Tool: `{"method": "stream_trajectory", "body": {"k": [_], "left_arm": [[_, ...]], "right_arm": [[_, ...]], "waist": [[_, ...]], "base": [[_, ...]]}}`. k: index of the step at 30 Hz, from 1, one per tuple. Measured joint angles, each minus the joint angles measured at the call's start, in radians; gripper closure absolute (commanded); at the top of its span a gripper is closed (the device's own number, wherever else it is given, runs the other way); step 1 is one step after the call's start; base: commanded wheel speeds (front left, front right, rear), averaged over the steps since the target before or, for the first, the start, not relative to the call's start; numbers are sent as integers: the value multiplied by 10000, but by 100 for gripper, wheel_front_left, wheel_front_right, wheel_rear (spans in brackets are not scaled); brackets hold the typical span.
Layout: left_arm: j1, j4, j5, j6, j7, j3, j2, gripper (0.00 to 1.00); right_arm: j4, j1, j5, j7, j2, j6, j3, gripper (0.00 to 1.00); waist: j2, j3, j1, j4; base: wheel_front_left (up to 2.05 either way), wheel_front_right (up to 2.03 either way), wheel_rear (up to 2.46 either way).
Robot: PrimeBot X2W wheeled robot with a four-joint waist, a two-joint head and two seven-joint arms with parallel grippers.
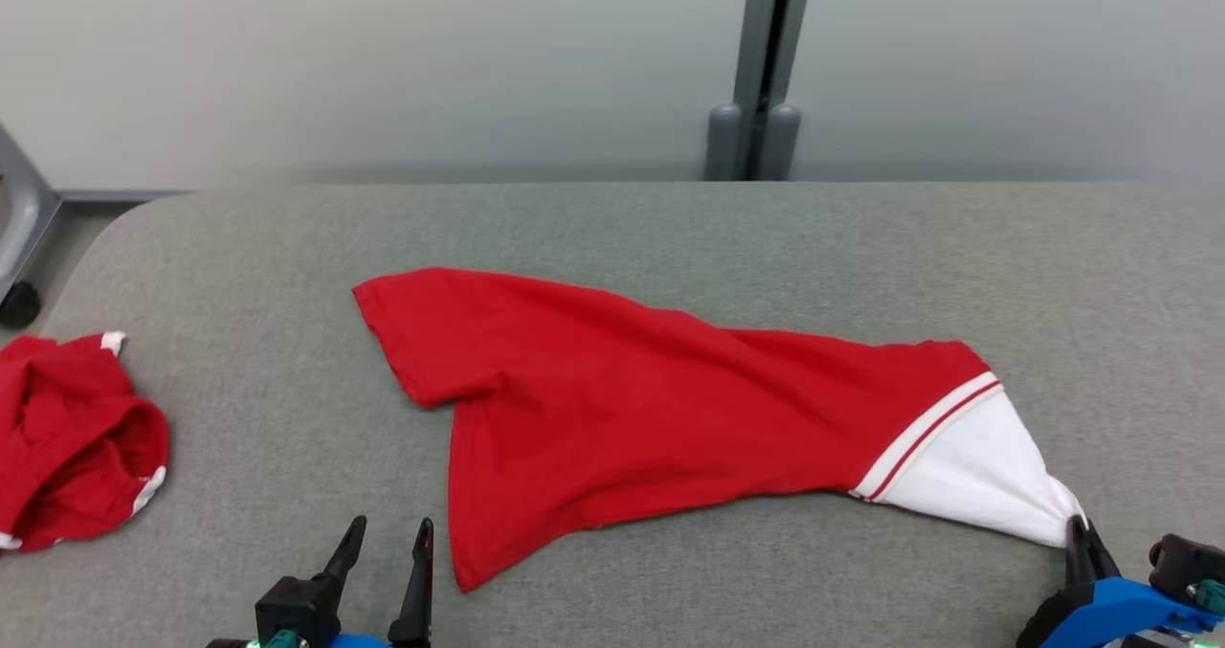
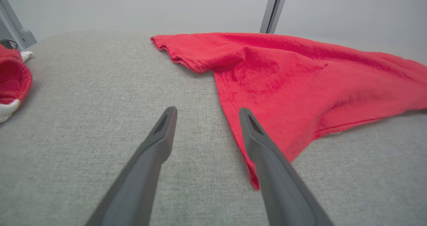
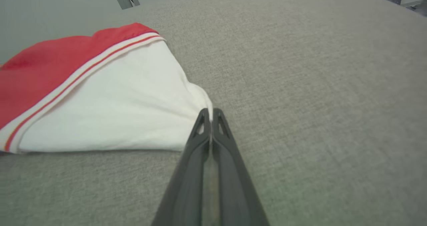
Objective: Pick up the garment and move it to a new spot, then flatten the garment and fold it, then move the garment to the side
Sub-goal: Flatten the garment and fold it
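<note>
Red crumpled cloth [image 1: 77, 437] with white trim lies in a heap at the far left of the grey fabric worktop [image 1: 239, 246], well apart from everything else. Next along the near edge, the left gripper [image 1: 392, 525] hangs low over the worktop with its fingers spread wide and nothing between them. In the left wrist view, this left gripper [image 2: 207, 110] has one finger over the near hem corner of the garment [image 2: 300, 85]; whether it touches cannot be told. The garment [image 1: 622, 409], red and wrinkled, lies stretched across the middle of the worktop and narrows to a white section [image 1: 967, 476] edged with a red stripe. At the near right, the right gripper [image 1: 1080, 524] is pressed together, pinching the bunched tip of that white section [image 3: 116, 112], as the right wrist view of the right gripper [image 3: 210, 110] shows.
</note>
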Motion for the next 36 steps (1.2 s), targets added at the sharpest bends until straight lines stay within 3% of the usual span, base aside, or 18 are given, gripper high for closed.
{"method": "stream_trajectory", "body": {"k": [1, 2, 8, 13, 19, 28, 36], "left_arm": [[46, 0, 52, 0, 0, 27, -33, 0], [95, -8, 107, 0, 0, 46, -63, 0], [368, -251, 451, 0, 0, 512, -144, 0], [495, -481, 702, 0, 0, 934, -205, 0], [698, -556, 949, 0, 0, 1175, -290, 0], [826, -454, 972, 0, 0, 1122, -464, 0], [823, -42, 464, 0, 0, 307, -508, 0]], "right_arm": [[-161, 82, 119, 0, 4, 0, 121, 29], [-453, 173, 213, 0, -10, -2, 349, 0], [-2826, 624, 495, -2, -23, -4, 1795, 0], [-3856, 1027, 495, -2, -13, -4, 2991, 0], [-3570, 1472, 621, -2, -12, -4, 3616, 0], [-3219, 1632, 811, -2, -12, -4, 3651, 0], [-3237, 1577, 738, -2, -12, -4, 3653, 0]], "waist": [[0, -80, 0, -80], [0, -160, 0, -153], [0, -538, -1, -445], [0, -709, -1, -498], [0, -885, -1, -484], [0, -929, -1, -422], [0, -705, -1, -528]], "base": [[0, 0, 0], [0, 0, 0], [0, 0, 0], [0, 0, 0], [0, 0, 0], [0, 0, 0], [0, 0, 0]]}}
